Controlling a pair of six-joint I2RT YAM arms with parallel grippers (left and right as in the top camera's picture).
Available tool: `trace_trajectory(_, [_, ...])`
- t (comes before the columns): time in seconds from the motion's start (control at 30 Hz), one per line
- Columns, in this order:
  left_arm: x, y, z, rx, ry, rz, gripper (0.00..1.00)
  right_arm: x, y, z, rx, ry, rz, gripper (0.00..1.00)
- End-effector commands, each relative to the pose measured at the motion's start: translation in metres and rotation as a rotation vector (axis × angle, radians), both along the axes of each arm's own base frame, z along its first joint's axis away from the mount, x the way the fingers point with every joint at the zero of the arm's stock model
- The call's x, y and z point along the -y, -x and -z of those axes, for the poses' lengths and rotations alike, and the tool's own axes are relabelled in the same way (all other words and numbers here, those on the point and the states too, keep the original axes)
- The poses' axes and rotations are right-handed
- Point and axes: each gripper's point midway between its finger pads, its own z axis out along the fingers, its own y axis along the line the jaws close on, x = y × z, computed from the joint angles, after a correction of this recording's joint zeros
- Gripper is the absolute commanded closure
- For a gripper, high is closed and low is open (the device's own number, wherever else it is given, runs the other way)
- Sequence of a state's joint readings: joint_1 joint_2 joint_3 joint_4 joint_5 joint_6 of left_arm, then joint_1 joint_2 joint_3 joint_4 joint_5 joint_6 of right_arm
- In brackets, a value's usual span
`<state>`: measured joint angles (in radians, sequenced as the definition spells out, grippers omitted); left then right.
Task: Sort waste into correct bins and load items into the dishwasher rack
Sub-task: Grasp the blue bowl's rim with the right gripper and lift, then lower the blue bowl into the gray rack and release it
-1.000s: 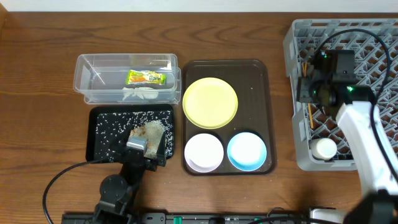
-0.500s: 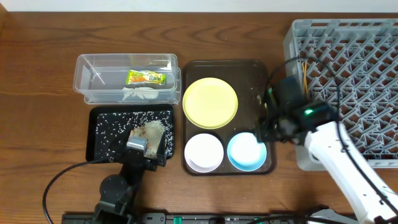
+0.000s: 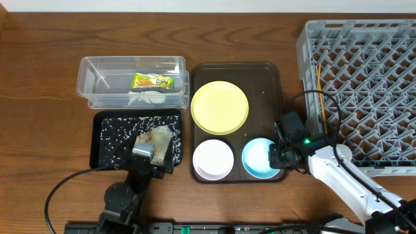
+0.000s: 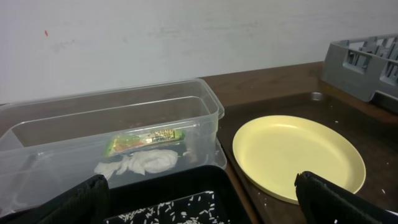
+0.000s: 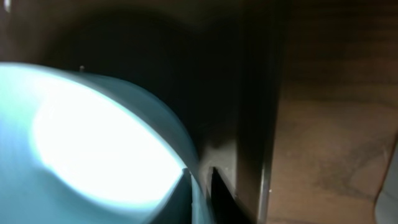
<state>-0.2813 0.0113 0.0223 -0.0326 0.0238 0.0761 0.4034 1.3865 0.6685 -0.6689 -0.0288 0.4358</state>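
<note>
My right gripper point(image 3: 278, 156) point(image 5: 200, 186) is shut on the right rim of the light-blue bowl point(image 3: 258, 158) point(image 5: 93, 137), low over the brown serving tray point(image 3: 270, 84). A white bowl point(image 3: 213, 159) and the yellow-green plate point(image 3: 220, 107) point(image 4: 297, 155) lie on the same tray. The clear tub point(image 3: 91, 84) point(image 4: 205, 102) holds the snack wrapper point(image 3: 153, 81) point(image 4: 143, 142) and the tissue point(image 3: 144, 97) point(image 4: 137, 165). Rice scraps point(image 3: 120, 133) cover the black tray point(image 3: 97, 156) point(image 4: 180, 199), where my left gripper point(image 3: 156, 146) point(image 4: 205, 205) hangs open. Chopsticks point(image 3: 321, 94) lie in the grey rack point(image 3: 364, 78).
A brownish clump of food point(image 3: 158, 135) sits beside my left gripper on the black tray. A small white round thing point(image 3: 341, 153) shows at the rack's near left corner. The rack's corner point(image 4: 367, 62) shows at the right of the left wrist view.
My right arm has swung left and back from the rack to the light-blue bowl and shut on its rim. The bowl has shifted slightly right. The left arm has not moved.
</note>
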Motion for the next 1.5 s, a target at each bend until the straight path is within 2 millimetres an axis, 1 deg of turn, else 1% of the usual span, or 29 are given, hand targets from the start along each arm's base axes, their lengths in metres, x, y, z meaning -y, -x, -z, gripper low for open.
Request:
trace_trajectory(0.0, [-0.002,0.0,0.017,-0.047,-0.016,-0.011,0.03,-0.003,-0.008,-0.009,0.032,-0.002,0.005,0.99])
trace_trajectory(0.03, [-0.002,0.0,0.017,-0.047,-0.016,-0.011,0.03,-0.004,-0.011,-0.014,0.044,-0.003,0.006,0.99])
trace_trajectory(0.13, [-0.002,0.0,0.017,-0.047,-0.016,-0.011,0.03,0.001,-0.028,-0.043,0.126,0.012,0.028,0.99])
trace_trajectory(0.23, [-0.002,0.0,0.017,-0.047,-0.016,-0.011,0.03,0.017,-0.053,-0.087,0.264,0.091,0.077,0.99])
trace_trajectory(0.27, [-0.002,0.0,0.017,-0.047,-0.016,-0.011,0.03,0.028,-0.063,-0.109,0.334,0.146,0.107,0.99])
trace_trajectory(0.33, [-0.002,0.0,0.017,-0.047,-0.016,-0.011,0.03,0.05,-0.076,-0.147,0.451,0.248,0.168,0.99])
trace_trajectory(0.43, [-0.002,0.0,0.017,-0.047,-0.016,-0.011,0.03,0.087,-0.083,-0.198,0.607,0.432,0.281,0.99])
trace_trajectory(0.5, [-0.002,0.0,0.017,-0.047,-0.016,-0.011,0.03,0.116,-0.081,-0.226,0.695,0.591,0.373,0.99])
trace_trajectory(0.53, [-0.002,0.0,0.017,-0.047,-0.016,-0.011,0.03,0.126,-0.079,-0.234,0.718,0.652,0.405,0.99])
trace_trajectory(0.57, [-0.002,0.0,0.017,-0.047,-0.016,-0.011,0.03,0.14,-0.076,-0.244,0.74,0.737,0.451,0.99])
trace_trajectory(0.6, [-0.002,0.0,0.017,-0.047,-0.016,-0.011,0.03,0.149,-0.074,-0.249,0.747,0.785,0.478,0.99])
trace_trajectory(0.67, [-0.002,0.0,0.017,-0.047,-0.016,-0.011,0.03,0.162,-0.071,-0.252,0.742,0.831,0.522,0.99])
trace_trajectory(0.77, [-0.002,0.0,0.017,-0.047,-0.016,-0.011,0.03,0.184,-0.067,-0.252,0.713,0.878,0.59,0.99])
trace_trajectory(0.9, [-0.002,0.0,0.017,-0.047,-0.016,-0.011,0.03,0.223,-0.059,-0.255,0.677,0.987,0.724,0.99])
trace_trajectory(1.0, [-0.002,0.0,0.017,-0.047,-0.016,-0.011,0.03,0.246,-0.057,-0.249,0.631,1.024,0.797,0.99])
trace_trajectory(1.1, [-0.002,0.0,0.017,-0.047,-0.016,-0.011,0.03,0.268,-0.052,-0.237,0.541,1.08,0.818,0.99])
trace_trajectory(1.2, [-0.002,0.0,0.017,-0.047,-0.016,-0.011,0.03,0.281,-0.051,-0.221,0.47,1.089,0.832,0.99])
trace_trajectory(1.27, [-0.002,0.0,0.017,-0.047,-0.016,-0.011,0.03,0.286,-0.051,-0.213,0.438,1.083,0.832,0.99])
trace_trajectory(1.37, [-0.002,0.0,0.017,-0.047,-0.016,-0.011,0.03,0.287,-0.055,-0.2,0.405,1.048,0.82,0.99])
trace_trajectory(1.47, [-0.002,0.0,0.017,-0.047,-0.016,-0.011,0.03,0.287,-0.058,-0.193,0.389,1.048,0.809,0.99])
